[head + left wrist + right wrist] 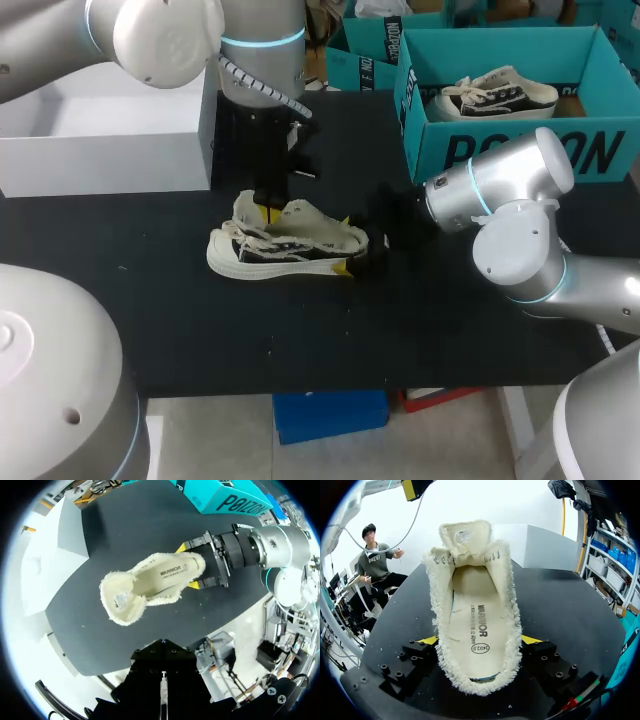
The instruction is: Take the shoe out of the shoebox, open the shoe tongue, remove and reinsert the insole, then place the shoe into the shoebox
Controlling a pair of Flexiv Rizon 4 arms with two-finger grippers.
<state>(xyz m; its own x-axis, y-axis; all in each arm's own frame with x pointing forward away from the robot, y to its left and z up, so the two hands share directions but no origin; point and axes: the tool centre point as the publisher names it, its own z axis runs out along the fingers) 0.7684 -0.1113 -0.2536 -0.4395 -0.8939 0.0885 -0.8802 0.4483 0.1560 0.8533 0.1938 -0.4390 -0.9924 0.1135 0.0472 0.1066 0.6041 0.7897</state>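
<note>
A cream and black shoe (290,245) lies on the black table (200,330), toe to the left. My right gripper (360,258) holds its heel: in the right wrist view both yellow fingertips (530,640) press the frayed sides of the shoe (475,615). The tongue (465,537) stands folded up and the printed insole (477,630) lies inside. My left gripper (265,210) hangs shut above the tongue with nothing in it. Seen from the left wrist, the shoe (150,582) lies well below, with the right gripper (192,566) at its heel.
A teal shoebox (500,150) stands at the back right with a second shoe (495,95) in it, and another teal box (365,55) sits behind it. A white box (100,150) fills the back left. Bare black table lies in front of the shoe.
</note>
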